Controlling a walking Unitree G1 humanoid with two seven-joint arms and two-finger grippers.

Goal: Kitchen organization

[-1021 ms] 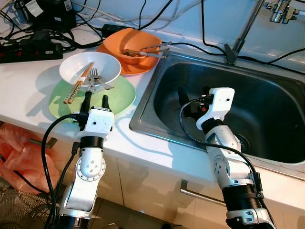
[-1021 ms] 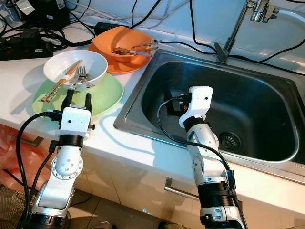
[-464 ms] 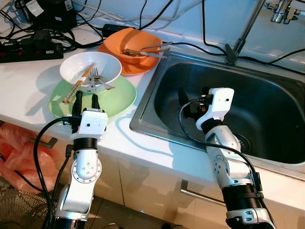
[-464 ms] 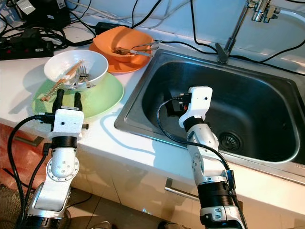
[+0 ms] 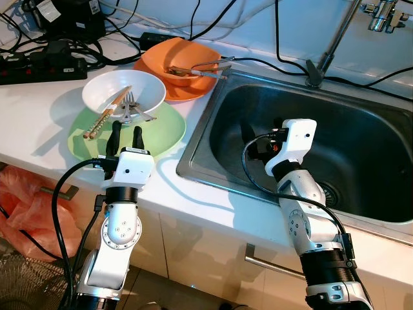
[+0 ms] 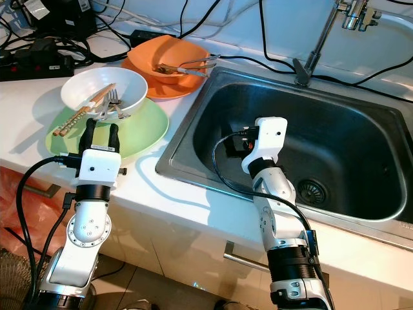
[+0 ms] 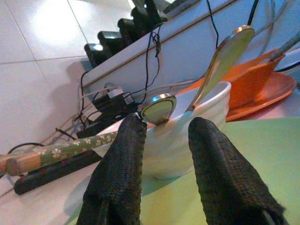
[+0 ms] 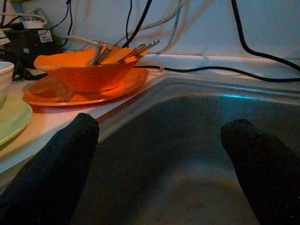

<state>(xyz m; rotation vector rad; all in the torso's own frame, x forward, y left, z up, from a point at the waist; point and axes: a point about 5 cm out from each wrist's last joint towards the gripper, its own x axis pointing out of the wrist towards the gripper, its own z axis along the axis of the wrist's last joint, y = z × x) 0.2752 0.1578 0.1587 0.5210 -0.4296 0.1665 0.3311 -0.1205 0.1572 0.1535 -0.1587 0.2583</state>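
Since the previous frames the left gripper [image 5: 126, 131] has barely moved and is still set over the near rim of the green plate [image 5: 164, 132], pointed at the white bowl [image 5: 145, 90]; its two fingers [image 7: 119, 168] are parted with nothing held between them, the bowl wall being seen in the gap just beyond the tips. The white bowl is stacked on the green plate at the front part of the counter [image 5: 39, 126], left of the sink [image 5: 361, 129], and is loaded with chopsticks [image 5: 106, 114] leaning over its left rim, a fork [image 5: 129, 106] and a spoon [image 7: 158, 108]. Behind it, toward the back edge of the counter and touching the sink's left rear corner, an orange bowl [image 5: 164, 58] is stacked on an orange plate [image 5: 184, 90] with metal cutlery [image 5: 200, 66] laid across it. The right gripper [image 8: 159, 154] is kept above the sink basin, unchanged, with its fingers [image 8: 61, 164] spread wide and nothing gripped. A black power strip [image 5: 39, 68] and tangled cables [image 5: 193, 19] are left along the counter's back edge, and the faucet [image 5: 335, 39] is mounted behind the sink.
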